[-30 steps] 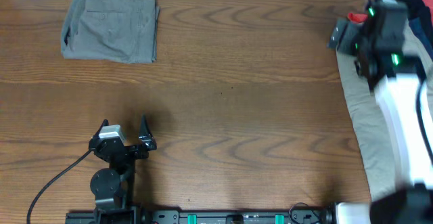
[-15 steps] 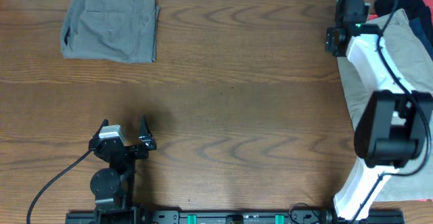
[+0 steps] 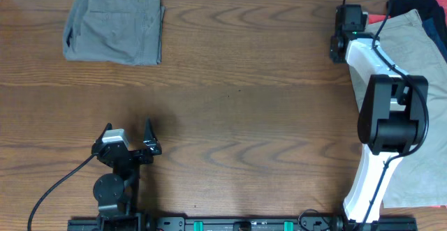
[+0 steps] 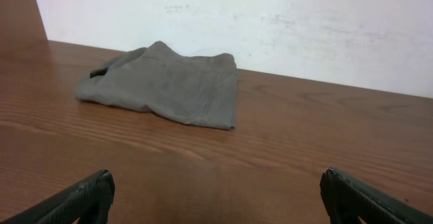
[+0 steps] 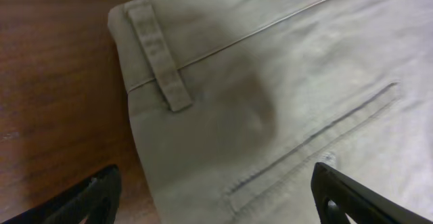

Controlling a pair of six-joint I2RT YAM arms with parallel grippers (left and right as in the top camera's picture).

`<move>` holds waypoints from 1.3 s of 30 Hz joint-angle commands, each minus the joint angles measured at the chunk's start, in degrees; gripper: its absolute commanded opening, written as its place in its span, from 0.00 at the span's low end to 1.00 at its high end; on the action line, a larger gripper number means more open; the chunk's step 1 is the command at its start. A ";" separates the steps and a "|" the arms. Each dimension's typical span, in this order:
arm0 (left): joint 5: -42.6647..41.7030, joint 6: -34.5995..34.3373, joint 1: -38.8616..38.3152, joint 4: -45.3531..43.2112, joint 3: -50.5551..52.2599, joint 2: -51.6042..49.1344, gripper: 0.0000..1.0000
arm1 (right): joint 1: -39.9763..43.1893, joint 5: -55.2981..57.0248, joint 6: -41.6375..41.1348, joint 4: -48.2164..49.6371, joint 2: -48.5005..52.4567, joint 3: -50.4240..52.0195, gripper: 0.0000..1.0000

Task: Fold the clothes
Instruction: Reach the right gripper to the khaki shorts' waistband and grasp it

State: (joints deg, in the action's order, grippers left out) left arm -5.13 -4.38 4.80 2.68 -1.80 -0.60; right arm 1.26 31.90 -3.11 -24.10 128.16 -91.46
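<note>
Right gripper [image 5: 213, 187] has now come down, jaws spread above the khaki shorts [image 5: 291, 75]; best pinch the waistband corner [image 5: 128, 28] ahead-left, beside the belt loop [image 5: 160, 58].

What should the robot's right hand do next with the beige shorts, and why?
Probably lower and pinch the waistband corner. The right hand hangs open over the khaki shorts, that corner and its belt loop showing between its fingers, nothing gripped yet. A grip there could drag the shorts out for folding.
</note>
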 commanded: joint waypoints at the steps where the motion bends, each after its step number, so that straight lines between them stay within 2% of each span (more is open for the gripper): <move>1: 0.07 0.74 -0.07 0.85 1.57 0.37 0.98 | 0.28 0.42 0.63 0.59 1.99 -1.20 0.85; 6: 0.07 0.74 -0.07 0.85 1.57 0.37 0.98 | 0.63 0.24 0.63 0.37 3.82 -1.18 0.84; 8: 0.04 0.74 -0.07 0.85 1.57 0.37 0.98 | 0.83 0.24 0.63 0.37 4.33 -1.18 0.81; 14: 0.04 0.74 -0.07 0.85 1.57 0.37 0.98 | 1.49 0.28 0.63 0.33 4.76 -1.18 0.49; 17: 0.07 0.74 -0.07 0.85 1.57 0.37 0.98 | 1.73 0.96 0.63 0.31 4.76 -1.18 0.27; 21: 0.04 0.74 -0.07 0.85 1.57 0.37 0.98 | 1.84 1.09 0.63 0.15 4.74 -1.18 0.02; 26: 0.04 0.74 -0.07 0.85 1.57 0.37 0.98 | 1.84 1.36 0.42 -0.42 4.42 -1.20 0.01; 30: 0.04 0.74 -0.07 0.85 1.57 0.37 0.98 | 1.77 5.22 -3.02 -1.03 2.97 -1.22 0.01; 39: 0.04 0.74 -0.07 0.85 1.57 0.37 0.98 | 1.68 4.07 -9.07 -3.34 -5.31 -1.22 0.01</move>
State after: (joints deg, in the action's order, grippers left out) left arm -5.13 -4.38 4.80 2.68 -1.80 -0.60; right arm 2.42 34.02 -8.60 -27.16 128.09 -92.49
